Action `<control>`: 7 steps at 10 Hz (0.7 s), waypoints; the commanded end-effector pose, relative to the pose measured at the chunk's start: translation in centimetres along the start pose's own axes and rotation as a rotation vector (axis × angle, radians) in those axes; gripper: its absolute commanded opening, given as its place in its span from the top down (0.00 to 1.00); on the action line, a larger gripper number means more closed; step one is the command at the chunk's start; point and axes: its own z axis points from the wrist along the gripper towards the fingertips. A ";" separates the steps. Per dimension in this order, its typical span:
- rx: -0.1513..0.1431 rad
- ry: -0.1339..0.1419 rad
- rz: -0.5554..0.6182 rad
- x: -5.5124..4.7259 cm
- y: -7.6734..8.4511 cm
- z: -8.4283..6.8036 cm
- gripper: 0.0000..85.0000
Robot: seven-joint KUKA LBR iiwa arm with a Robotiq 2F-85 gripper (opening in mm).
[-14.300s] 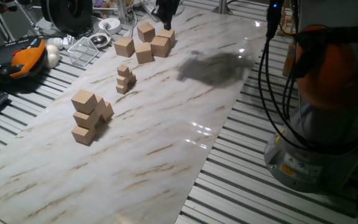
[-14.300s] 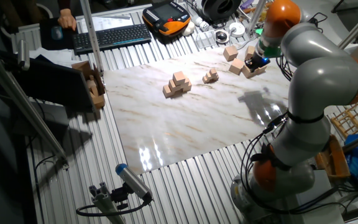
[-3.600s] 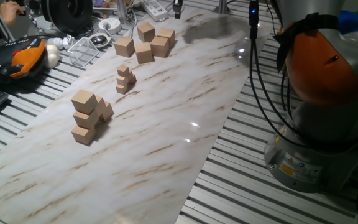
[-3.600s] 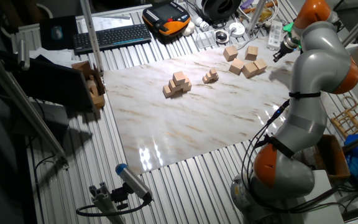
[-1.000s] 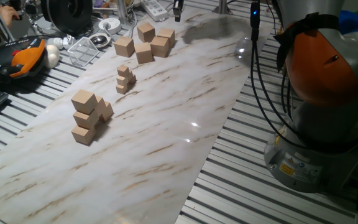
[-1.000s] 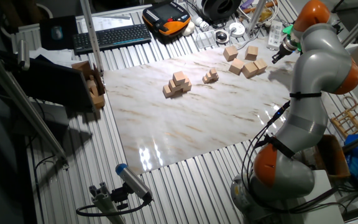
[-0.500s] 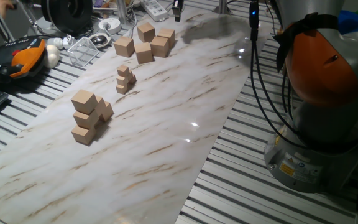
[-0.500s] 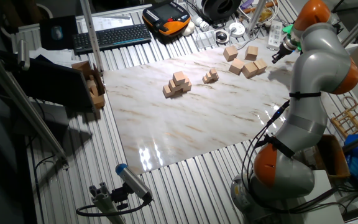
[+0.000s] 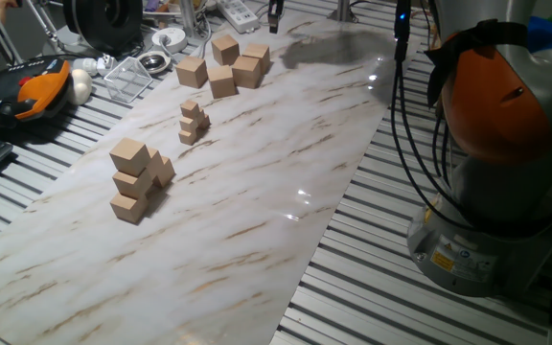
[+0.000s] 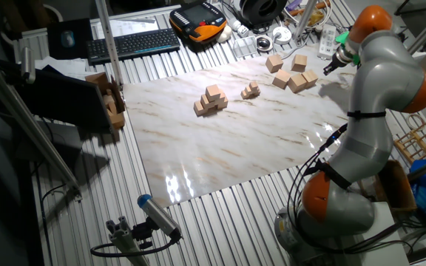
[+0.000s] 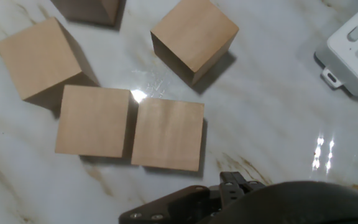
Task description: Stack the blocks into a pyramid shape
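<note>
Five wooden blocks lie loose on the marble counter, two touching as a base; the hand hovers beside them, shut and empty.

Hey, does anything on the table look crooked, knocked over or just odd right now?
Nothing is spilled or broken. The large blocks lie loose in one flat layer, not stacked: two sit side by side, the others are turned at different angles. The mid-table pile looks uneven, its cubes twisted against each other. The gripper hangs beside the loose group, holding nothing.
</note>
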 end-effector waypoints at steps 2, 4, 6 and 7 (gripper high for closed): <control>0.001 -0.009 -0.010 -0.3 0.0 0.7 1.00; -0.008 -0.018 0.000 -0.7 0.0 1.8 1.00; -0.033 -0.020 0.006 -1.1 0.0 2.8 1.00; -0.034 -0.022 0.008 -1.2 0.1 3.0 1.00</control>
